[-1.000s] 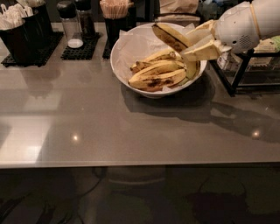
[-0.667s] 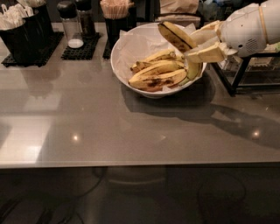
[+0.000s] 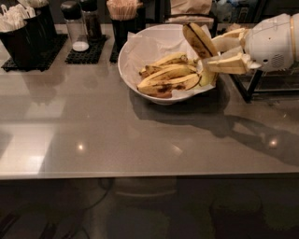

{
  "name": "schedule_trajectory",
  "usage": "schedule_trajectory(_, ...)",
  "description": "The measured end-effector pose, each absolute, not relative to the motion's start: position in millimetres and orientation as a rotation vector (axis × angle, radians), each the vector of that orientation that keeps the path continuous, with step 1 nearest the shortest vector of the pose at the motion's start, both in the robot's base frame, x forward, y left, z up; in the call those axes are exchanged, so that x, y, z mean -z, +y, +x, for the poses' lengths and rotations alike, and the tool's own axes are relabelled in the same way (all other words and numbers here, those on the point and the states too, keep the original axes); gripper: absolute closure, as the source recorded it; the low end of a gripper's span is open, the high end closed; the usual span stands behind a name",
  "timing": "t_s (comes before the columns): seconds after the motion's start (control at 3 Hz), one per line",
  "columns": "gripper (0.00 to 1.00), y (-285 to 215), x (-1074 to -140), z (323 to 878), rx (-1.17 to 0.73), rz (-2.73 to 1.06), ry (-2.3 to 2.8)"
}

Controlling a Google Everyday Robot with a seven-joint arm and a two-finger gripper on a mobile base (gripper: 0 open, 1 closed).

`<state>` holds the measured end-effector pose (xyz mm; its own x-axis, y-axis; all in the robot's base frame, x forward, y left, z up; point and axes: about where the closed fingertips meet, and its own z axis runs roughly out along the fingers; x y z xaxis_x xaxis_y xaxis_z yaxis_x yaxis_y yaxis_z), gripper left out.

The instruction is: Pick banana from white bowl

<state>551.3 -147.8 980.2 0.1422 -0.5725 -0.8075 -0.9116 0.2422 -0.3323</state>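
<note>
The white bowl [image 3: 135,63] stands at the back of the grey counter, lined with crinkled white paper, and holds several yellower bananas [image 3: 168,79]. The banana [image 3: 198,41], long with a broad dark-brown side, is lifted and tilted over the bowl's right rim. Its lower, yellow-green end [image 3: 205,78] hangs near the bowl's inside. My gripper [image 3: 219,52] reaches in from the right and is shut on the banana, one finger behind it and one in front.
Black caddies with white utensils [image 3: 21,28] stand at the back left. A shaker [image 3: 74,25] and a cup of sticks [image 3: 124,14] sit on black mats left of the bowl. A black wire rack [image 3: 261,84] stands right, under my arm. The grey counter's front edge [image 3: 140,175] runs across.
My gripper has moved slightly right with the banana. The other bananas have stayed put.
</note>
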Motion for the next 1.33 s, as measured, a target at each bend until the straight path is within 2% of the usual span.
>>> schedule_trajectory(1.33, 1.00, -177.6, -979.6, 508.9, -0.346, -1.262, 1.534)
